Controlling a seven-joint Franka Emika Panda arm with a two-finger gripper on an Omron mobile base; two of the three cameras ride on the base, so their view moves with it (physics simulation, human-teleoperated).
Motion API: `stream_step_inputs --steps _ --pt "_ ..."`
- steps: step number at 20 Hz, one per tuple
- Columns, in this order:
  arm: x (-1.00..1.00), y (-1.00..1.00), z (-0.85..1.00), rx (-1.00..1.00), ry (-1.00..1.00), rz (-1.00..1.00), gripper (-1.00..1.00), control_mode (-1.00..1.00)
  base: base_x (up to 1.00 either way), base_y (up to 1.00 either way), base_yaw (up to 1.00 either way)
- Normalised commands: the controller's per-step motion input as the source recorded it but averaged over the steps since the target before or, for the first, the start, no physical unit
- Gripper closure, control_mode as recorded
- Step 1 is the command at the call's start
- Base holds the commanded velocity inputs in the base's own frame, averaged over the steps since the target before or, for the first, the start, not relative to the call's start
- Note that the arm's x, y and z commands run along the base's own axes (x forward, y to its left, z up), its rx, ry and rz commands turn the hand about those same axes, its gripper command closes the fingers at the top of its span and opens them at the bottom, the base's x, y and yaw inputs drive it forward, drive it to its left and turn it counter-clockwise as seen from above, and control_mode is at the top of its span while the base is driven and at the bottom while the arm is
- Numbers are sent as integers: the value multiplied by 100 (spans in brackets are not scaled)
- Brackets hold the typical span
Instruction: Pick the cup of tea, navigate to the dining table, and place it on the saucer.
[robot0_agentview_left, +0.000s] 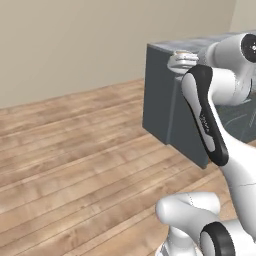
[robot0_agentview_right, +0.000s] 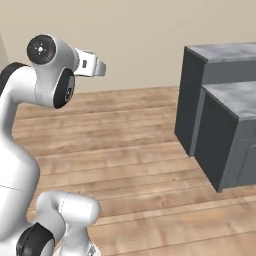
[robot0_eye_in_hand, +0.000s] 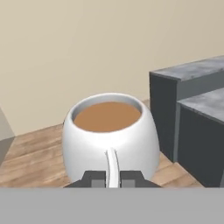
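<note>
The cup of tea is a white teacup with brown tea inside, upright and close in front of the hand camera. My gripper is shut on the cup's thin handle, which runs down between the two dark fingertips. The cup hangs in the air above the wooden floor. The kitchen counter, with a grey marbled top and dark slate body, stands ahead to the right, its near corner beside my raised arm. It also appears at the right of the right base view. The saucer is out of view.
Wooden plank floor stretches between the base and a plain beige wall. The dark counter has a higher block behind and a lower block in front. My folded white arm stands up over the base.
</note>
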Motion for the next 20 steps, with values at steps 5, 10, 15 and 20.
stream_step_inputs --steps 5,10,15,20 --pt "0 0 0 0 0 0 100 100 100 48 -13" --pt "0 0 0 0 0 0 100 100 100 49 -13" --pt "0 0 0 0 0 0 100 100 100 49 -13" --pt "0 0 0 0 0 0 100 100 100 51 -13"
